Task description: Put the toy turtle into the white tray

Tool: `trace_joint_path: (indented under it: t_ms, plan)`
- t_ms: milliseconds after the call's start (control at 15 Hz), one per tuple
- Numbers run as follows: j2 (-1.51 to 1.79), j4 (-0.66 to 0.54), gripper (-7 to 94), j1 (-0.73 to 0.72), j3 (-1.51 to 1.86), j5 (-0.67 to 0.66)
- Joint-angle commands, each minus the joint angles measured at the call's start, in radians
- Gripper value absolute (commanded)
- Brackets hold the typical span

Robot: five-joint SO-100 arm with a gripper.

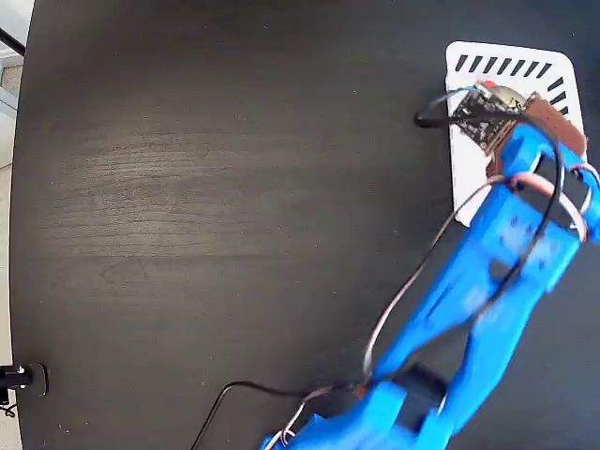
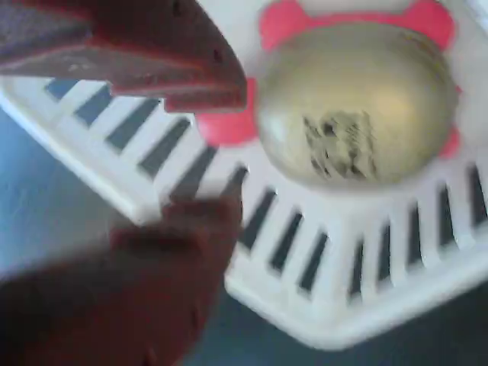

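The toy turtle (image 2: 358,103) lies on the white tray (image 2: 320,305), close to a corner with dark slanted slots. Its gold shell and code sticker face up, and red head and feet poke out around it. My gripper (image 2: 229,149) is open. Its dark red fingers (image 2: 152,46) sit just left of the turtle, one above and one below, and nothing is held between them. In the fixed view the tray (image 1: 511,58) is at the top right. There the turtle (image 1: 502,95) shows only partly under the gripper (image 1: 492,105) and its wrist board.
The blue arm (image 1: 487,291) stretches from the bottom edge up to the tray, trailing black and white cables. The dark wooden table (image 1: 234,187) spreads to the left. A small black clamp (image 1: 19,378) sits at its left edge.
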Motion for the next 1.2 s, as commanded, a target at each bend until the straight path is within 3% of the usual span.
trace_joint_path:
  t_ms: [0, 400, 667, 800, 1133]
  plan:
    - [0.328, -0.067, 0, -0.071, 0.236, 0.029]
    - [0.991, -0.466, 0, -0.474, 1.117, 0.063]
    - [1.43, -0.67, 0, -0.621, 1.718, 0.028]
    - [1.612, -0.669, 0, -0.649, 1.948, 0.002]
    - [1.977, -0.426, 0, -0.637, 2.171, -0.014]
